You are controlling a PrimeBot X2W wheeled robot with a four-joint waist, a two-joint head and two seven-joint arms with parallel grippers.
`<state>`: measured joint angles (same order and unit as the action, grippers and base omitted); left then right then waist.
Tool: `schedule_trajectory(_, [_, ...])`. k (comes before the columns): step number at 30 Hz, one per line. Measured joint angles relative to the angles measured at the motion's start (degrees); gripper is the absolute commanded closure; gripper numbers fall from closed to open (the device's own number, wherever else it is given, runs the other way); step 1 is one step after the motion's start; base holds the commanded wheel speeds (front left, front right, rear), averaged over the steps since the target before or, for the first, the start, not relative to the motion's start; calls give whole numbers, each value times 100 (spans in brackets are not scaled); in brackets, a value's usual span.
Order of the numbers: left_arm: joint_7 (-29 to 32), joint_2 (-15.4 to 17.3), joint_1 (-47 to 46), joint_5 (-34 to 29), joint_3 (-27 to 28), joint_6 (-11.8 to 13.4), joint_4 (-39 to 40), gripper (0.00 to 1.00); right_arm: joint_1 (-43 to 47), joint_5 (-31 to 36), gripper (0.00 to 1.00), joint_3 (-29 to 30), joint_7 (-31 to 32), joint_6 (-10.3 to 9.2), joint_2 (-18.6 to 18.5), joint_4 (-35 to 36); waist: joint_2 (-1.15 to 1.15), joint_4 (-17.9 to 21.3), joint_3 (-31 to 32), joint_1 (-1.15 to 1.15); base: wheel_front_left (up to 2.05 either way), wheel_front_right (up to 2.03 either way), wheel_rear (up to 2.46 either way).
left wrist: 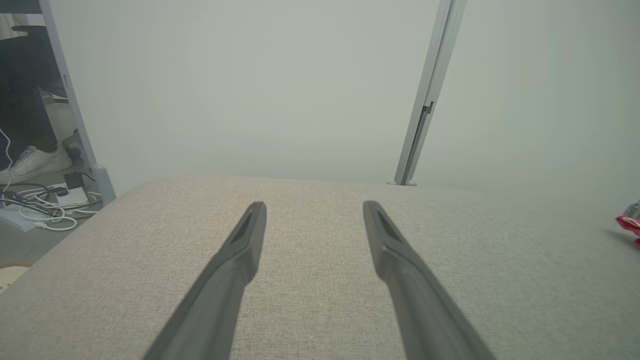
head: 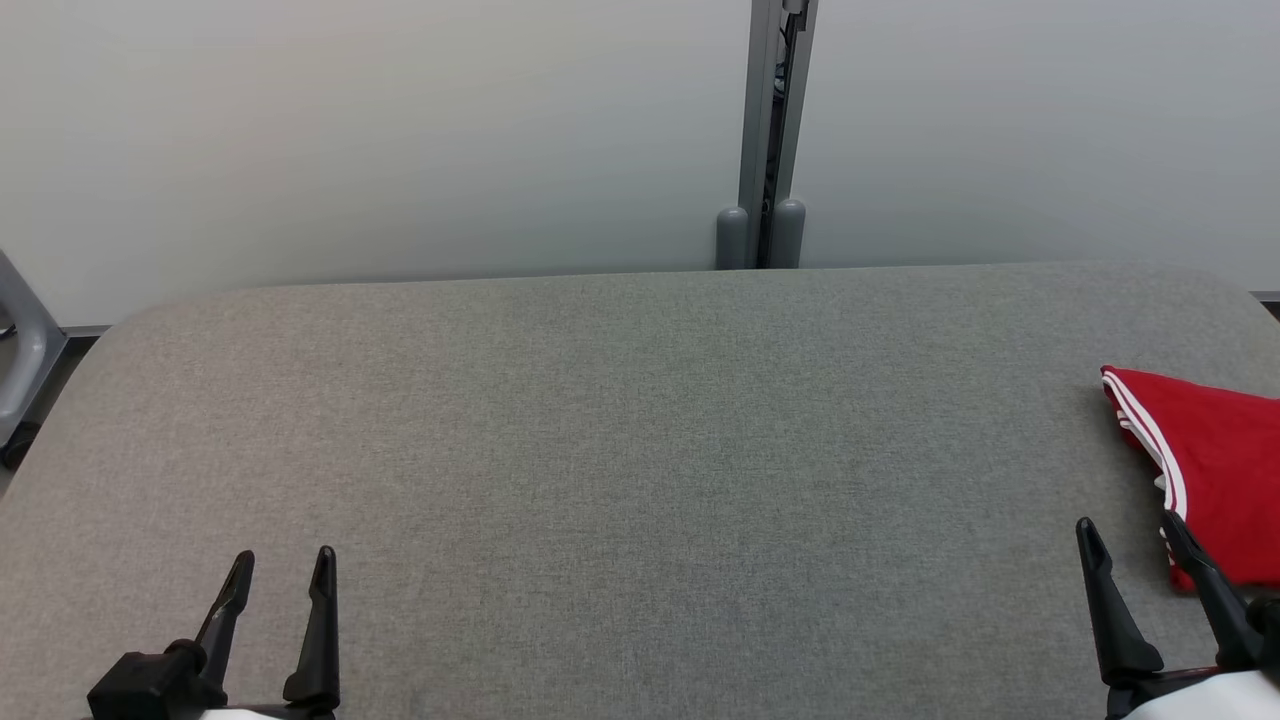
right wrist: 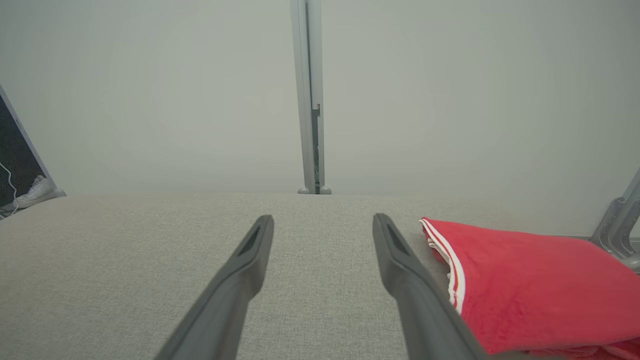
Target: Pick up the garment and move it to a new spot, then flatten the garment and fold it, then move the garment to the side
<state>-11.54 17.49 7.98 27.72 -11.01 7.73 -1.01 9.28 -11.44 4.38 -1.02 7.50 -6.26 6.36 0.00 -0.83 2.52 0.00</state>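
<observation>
Garment (head: 1215,460), red with white stripes along one edge, lies as a folded-looking bundle at the right edge of the grey desk (head: 640,450), partly cut off in the head view. Its striped edge faces the desk's middle; its long axis seems to run away from the robot. Just beside its near left corner sits the right hand (head: 1128,522), jaws wide and empty. The left hand (head: 285,553), equally wide and empty, is well apart, so the right arm is nearer

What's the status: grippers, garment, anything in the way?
Left gripper open, empty. Right gripper open, empty, close beside garment. Red garment folded at table right edge. Nothing seen in the way.
</observation>
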Motion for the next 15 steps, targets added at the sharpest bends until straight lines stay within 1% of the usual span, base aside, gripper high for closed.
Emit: schedule_trajectory(15, [25,27,0,22,-33,40,-34,0,36,42,0,34,-1,0,51,35,0,47,-33,0,0,0,0])
